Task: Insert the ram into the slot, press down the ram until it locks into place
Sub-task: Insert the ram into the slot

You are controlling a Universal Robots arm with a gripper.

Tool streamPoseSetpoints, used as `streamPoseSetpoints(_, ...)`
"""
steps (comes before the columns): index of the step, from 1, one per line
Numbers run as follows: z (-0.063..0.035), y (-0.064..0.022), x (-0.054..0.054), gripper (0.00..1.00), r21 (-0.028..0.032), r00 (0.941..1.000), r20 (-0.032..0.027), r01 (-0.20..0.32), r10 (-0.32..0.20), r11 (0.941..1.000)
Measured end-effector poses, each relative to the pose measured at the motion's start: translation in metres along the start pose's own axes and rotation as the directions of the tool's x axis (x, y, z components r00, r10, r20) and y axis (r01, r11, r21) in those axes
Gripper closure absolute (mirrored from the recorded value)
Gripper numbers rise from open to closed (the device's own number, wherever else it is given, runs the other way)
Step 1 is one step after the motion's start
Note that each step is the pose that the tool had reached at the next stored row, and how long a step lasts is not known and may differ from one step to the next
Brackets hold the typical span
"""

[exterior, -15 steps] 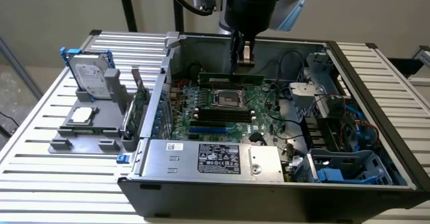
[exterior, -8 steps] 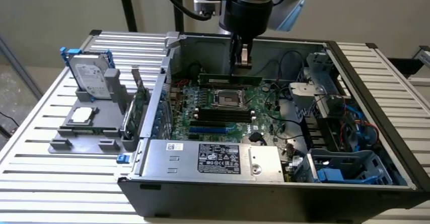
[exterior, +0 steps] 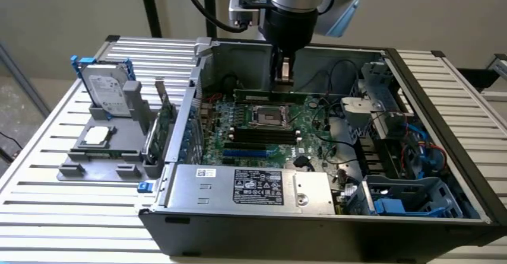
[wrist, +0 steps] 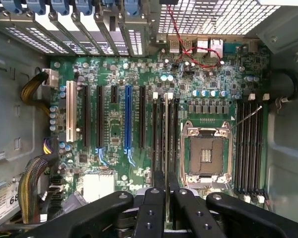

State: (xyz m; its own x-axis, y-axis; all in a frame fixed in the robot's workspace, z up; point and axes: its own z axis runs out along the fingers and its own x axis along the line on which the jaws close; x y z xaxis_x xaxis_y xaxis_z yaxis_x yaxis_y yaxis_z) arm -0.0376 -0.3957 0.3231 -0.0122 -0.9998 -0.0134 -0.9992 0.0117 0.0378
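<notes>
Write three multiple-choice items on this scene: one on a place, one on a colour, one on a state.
1. Where does the hard drive stand?
A. on the grey tray outside the computer case
B. on the motherboard
C. on the floor

2. What colour is the ram?
A. red
B. green
C. white

3. What is the state of the end effector?
A. open and empty
B. shut on a cable
C. shut on the ram

Answers:
1 A: it stands upright on the tray, at the exterior view's left of the case.
2 B: its board shows green above the motherboard.
3 C: the wrist view shows the ram edge-on between the fingers.
</notes>
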Motion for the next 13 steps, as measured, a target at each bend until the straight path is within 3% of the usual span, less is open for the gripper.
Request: streamPoseSetpoints(13,0.0237,-0.0008,0.000,0.87,0.0013,1.0000,0.0004,-0.006,0.006,1.0000)
